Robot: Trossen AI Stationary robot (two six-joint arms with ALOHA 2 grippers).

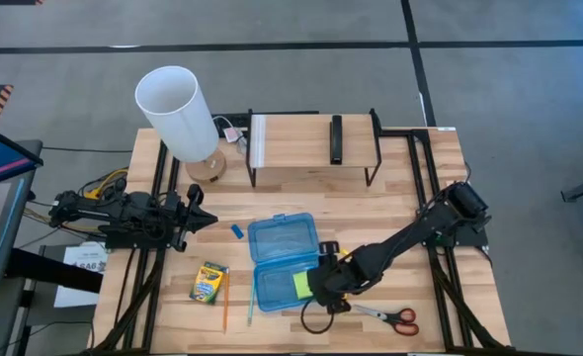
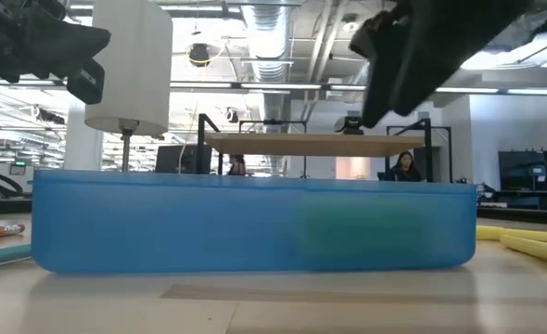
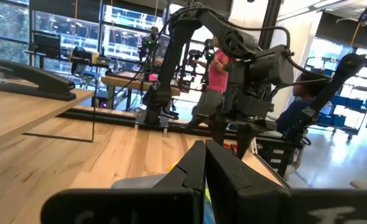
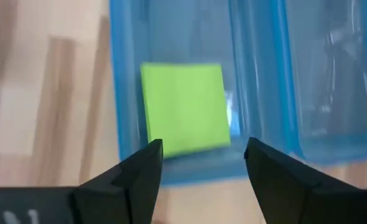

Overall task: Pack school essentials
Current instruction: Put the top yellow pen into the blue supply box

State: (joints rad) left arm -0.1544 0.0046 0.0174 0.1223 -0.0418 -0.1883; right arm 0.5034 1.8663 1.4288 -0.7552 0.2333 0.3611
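On the left of the table (image 1: 301, 163), the left end effector (image 1: 201, 220) waits with its fingers together, and just right of it lie the crayon box (image 1: 208, 282), a pencil (image 1: 224, 311) and the small eraser (image 1: 237, 231). In the middle, the green sticky-note pad (image 4: 185, 109) lies flat inside the open blue case (image 1: 283, 262), with the right end effector (image 4: 202, 155) hovering above it, fingers apart and empty. To finish this release well, it should probably lift straight up clear of the case wall before reaching for the scissors (image 1: 385, 315) on the right.
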